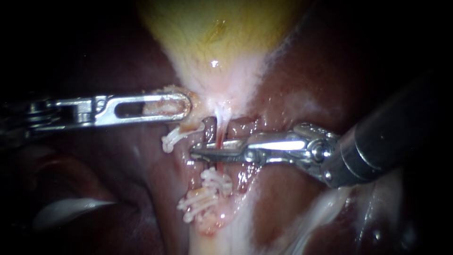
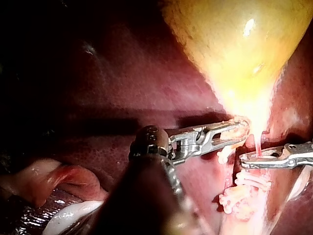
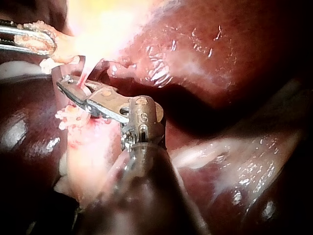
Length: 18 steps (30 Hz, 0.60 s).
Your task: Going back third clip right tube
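Left instrument (image 1: 185, 106) comes in level, its jaws clamped on the gallbladder (image 1: 212, 42) neck. It pulls the neck sideways, so the strands below are stretched and exposed over the liver (image 1: 302, 66). Right tube (image 1: 220, 128) is thin, pink-red and taut, running down from the neck. Right instrument (image 1: 194, 152) lies across it, jaws slightly apart with a narrow gap; the tube crosses in that gap and is not visibly pinched. Clip bunch (image 1: 207, 191) sits lower on the same stalk, just below those jaws. Lone clip (image 1: 175, 137) is on the neighbouring strand, under the left instrument. Whether a fresh clip sits at the jaws is too small to tell. Judgement: jaws loose around the tube suit backing out. Retreat should go straight along the shaft, or a tip may snag the tube.
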Available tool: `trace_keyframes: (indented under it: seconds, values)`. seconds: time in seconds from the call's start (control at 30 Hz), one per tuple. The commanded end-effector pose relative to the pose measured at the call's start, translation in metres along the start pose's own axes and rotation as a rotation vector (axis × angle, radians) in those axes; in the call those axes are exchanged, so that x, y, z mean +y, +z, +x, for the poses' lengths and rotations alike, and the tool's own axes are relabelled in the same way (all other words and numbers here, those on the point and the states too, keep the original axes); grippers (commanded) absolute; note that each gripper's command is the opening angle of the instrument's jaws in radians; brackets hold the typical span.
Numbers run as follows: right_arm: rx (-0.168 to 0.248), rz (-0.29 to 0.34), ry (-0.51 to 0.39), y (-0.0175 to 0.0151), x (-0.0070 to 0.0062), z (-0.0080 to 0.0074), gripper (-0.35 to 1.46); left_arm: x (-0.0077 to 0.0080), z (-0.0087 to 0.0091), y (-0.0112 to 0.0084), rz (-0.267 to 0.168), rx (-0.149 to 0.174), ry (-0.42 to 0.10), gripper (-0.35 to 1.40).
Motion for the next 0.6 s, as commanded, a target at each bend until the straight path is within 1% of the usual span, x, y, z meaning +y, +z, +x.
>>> trace_keyframes:
  seconds: [0.03,0.13,0.17,0.23,0.27,0.3,0.4,0.5,0.6]
  values:
    - [0.0,0.0,0.0,0.0,0.0,0.0,-0.35,-0.0001,0.0,-0.0001,-0.001,0.0,0.0,-0.35]
    - [-0.002,0.003,0.0,-0.0001,0.0002,0.0,-0.35,-0.0002,0.0,-0.0001,-0.001,0.0,0.0,-0.35]
    - [-0.003,0.003,-0.036,-0.0001,0.0003,0.0,-0.27,-0.0002,0.0,-0.0001,-0.001,0.0,0.0,-0.35]
    - [0.011,0.013,-0.083,-0.0001,0.0004,0.0001,0.06,-0.0002,0.0,-0.0001,-0.001,0.0,0.0,-0.35]
    - [0.018,0.018,-0.094,0.0001,0.0004,0.0001,0.3,-0.0002,0.0,-0.0001,-0.001,0.0,0.0,-0.35]
    - [0.021,0.019,-0.105,0.0002,0.0005,0.0002,0.4,-0.0002,0.0,-0.0001,-0.001,0.0,0.0,-0.35]
    - [0.024,0.017,-0.148,0.0008,0.0005,0.0001,0.49,-0.0002,0.0,-0.0001,-0.001,0.0,0.0,-0.35]
    - [0.036,0.026,-0.18,0.0014,0.0005,-0.0003,0.49,-0.0002,0.0,-0.0001,-0.001,0.0,0.0,-0.35]
    - [0.035,0.025,-0.213,0.0017,0.0007,-0.0007,0.49,-0.0002,0.0,-0.0001,-0.001,0.0,0.0,-0.35]
